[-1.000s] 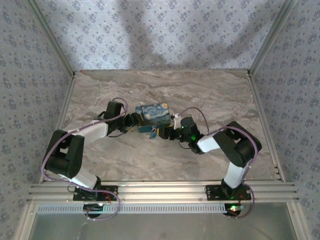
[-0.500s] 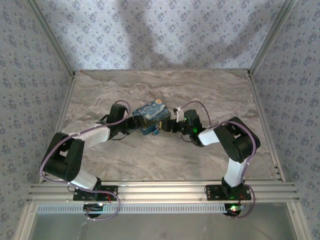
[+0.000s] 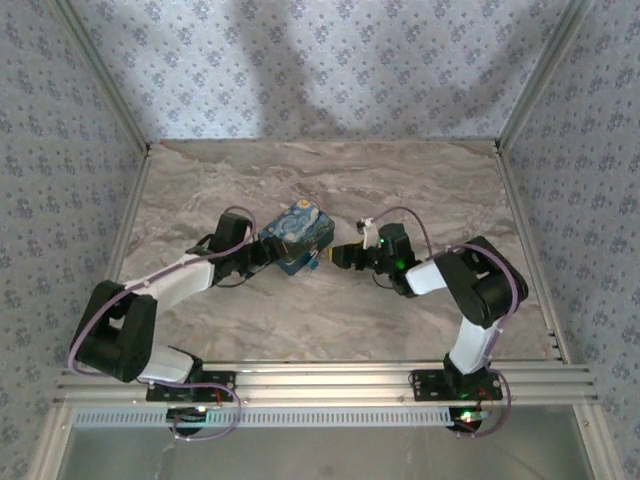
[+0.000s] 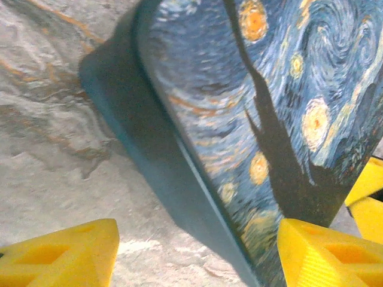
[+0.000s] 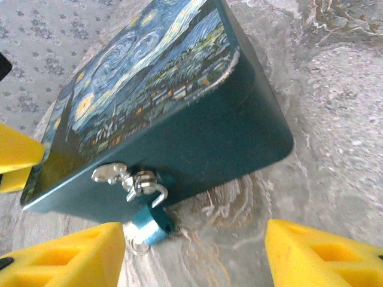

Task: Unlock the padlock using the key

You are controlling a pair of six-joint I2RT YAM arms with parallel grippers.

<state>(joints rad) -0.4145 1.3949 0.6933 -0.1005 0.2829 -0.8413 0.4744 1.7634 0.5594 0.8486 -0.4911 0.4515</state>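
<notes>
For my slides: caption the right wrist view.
Padlock hangs at the box's latch, right tool open before it.

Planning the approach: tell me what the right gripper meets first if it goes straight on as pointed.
Probably the teal front wall of the painted box, straight ahead of the right gripper, whose jaws are open. The padlock hangs from the clasp left of that line and might get brushed; depth is unclear.

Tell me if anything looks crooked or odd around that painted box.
The painted box sits skewed, corner-on to the edges of the table rather than square. On its front side the small blue padlock hangs from the silver hasp, drooping down to the table. No damage shows.
</notes>
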